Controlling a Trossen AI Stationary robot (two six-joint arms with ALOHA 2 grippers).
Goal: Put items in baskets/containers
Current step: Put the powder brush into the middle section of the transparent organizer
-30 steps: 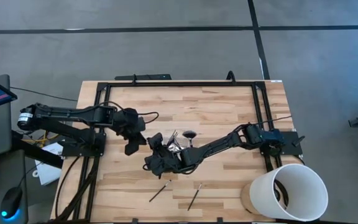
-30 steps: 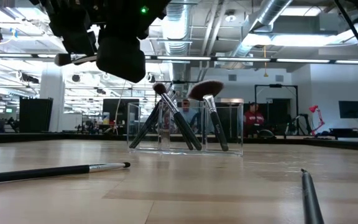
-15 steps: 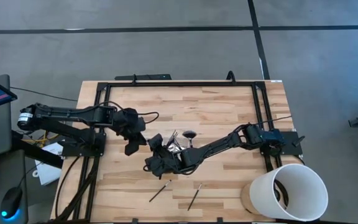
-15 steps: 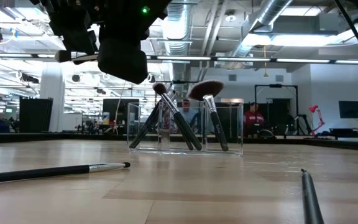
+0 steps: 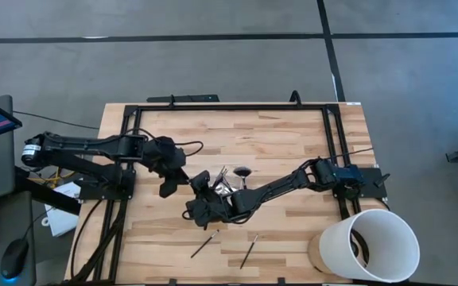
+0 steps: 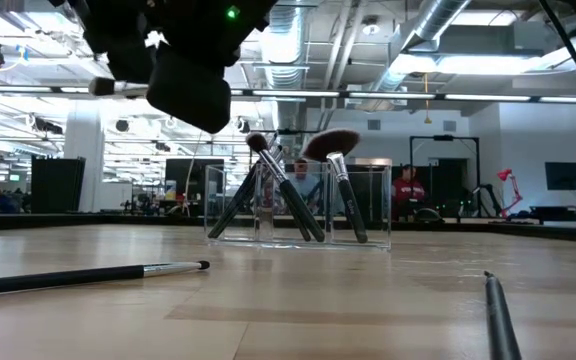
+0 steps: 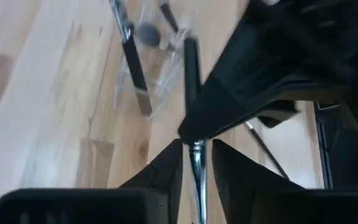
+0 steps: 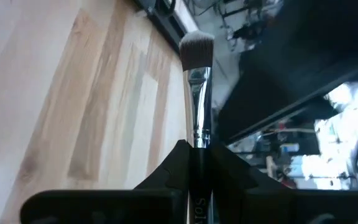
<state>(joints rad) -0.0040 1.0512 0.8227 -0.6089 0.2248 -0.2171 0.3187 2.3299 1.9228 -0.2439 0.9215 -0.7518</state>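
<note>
On the tabletop (image 5: 293,135), the biggest thing near us is the white bucket (image 5: 376,242) at the right near corner. It is well apart from the work and blocks nothing.

The two arms meet near the middle, and that is where we see the main risk. The right tool (image 8: 197,163) is clamped on a brush (image 8: 197,93) and holds it in the air, level, with the head pointing away from the wrist. The left tool (image 7: 196,163) sits around the same brush at its silver ferrule. Its fingers (image 7: 166,171) stand slightly apart from the shaft, so we judge it is not gripping. With the tools this close, a skewed pull by either arm could twist the brush in the right grip or knock the two tools together.

The clear tray (image 6: 298,205) stands just beside the right tool in the high view. It already holds several leaning brushes, including a fan brush (image 6: 330,143). The tray is shorter than the brushes, so a careless drop could tip it or push the leaning ones out.

Two loose brushes (image 5: 203,245) (image 5: 249,250) lie nearer the front edge, clear of the arms.
</note>
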